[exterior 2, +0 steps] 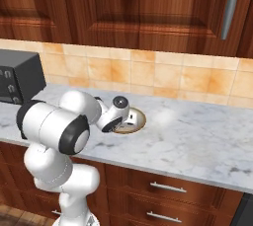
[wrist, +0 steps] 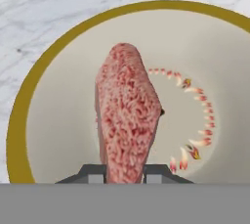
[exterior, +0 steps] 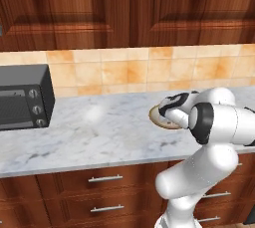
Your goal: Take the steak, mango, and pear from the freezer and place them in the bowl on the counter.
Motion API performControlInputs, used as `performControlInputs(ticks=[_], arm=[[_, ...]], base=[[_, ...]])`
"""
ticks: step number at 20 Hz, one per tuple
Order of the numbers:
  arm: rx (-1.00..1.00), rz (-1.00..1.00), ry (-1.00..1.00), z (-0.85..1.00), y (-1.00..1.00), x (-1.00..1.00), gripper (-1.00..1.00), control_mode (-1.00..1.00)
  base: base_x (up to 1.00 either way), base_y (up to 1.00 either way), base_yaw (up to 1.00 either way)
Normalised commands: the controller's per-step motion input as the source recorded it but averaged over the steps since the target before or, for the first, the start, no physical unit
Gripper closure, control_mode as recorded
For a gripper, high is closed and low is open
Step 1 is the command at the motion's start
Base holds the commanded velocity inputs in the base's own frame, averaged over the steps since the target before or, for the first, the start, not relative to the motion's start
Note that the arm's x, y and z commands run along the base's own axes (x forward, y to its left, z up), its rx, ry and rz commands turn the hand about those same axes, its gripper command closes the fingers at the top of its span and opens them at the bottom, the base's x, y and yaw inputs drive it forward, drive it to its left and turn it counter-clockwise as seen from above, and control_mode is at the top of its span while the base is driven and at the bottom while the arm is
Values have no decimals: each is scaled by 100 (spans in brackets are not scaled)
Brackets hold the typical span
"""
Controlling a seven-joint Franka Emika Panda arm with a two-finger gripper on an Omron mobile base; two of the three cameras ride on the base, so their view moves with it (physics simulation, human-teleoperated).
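Observation:
In the hand view, the steak (wrist: 128, 115), a pinkish-red mottled slab, stands on edge between my fingertips, and my gripper (wrist: 125, 173) is shut on it. Right beneath it lies the bowl (wrist: 29, 86), tan inside with a brown rim and a ring of small red marks. From the base views my hand (exterior: 172, 107) (exterior 2: 121, 114) hangs low over the bowl (exterior: 155, 118) (exterior 2: 138, 120) on the marble counter (exterior: 99, 132) (exterior 2: 197, 136). The hand covers most of the bowl there. The mango, the pear and the freezer are out of view.
A black oven box (exterior: 22, 103) (exterior 2: 17, 77) stands at the counter's left end. Brown wall cabinets hang above a tiled backsplash. Wooden drawers with metal handles (exterior: 105, 178) (exterior 2: 168, 187) run below. A grey rod handle (exterior 2: 230, 5) shows at upper right.

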Motion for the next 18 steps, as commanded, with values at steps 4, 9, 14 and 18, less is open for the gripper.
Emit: performControlInputs(ticks=[4,9,14,18], arm=[[1,0,-2,0,-4,12,-100,-100],[2,2,-21,14,-4,-20,-100,-100],[1,0,-17,68,-3,-41,-100,-100],[0,0,0,99,-29,-64,-100,-100]], base=[[0,0,0],[0,0,0],[0,0,0],[0,0,0]])
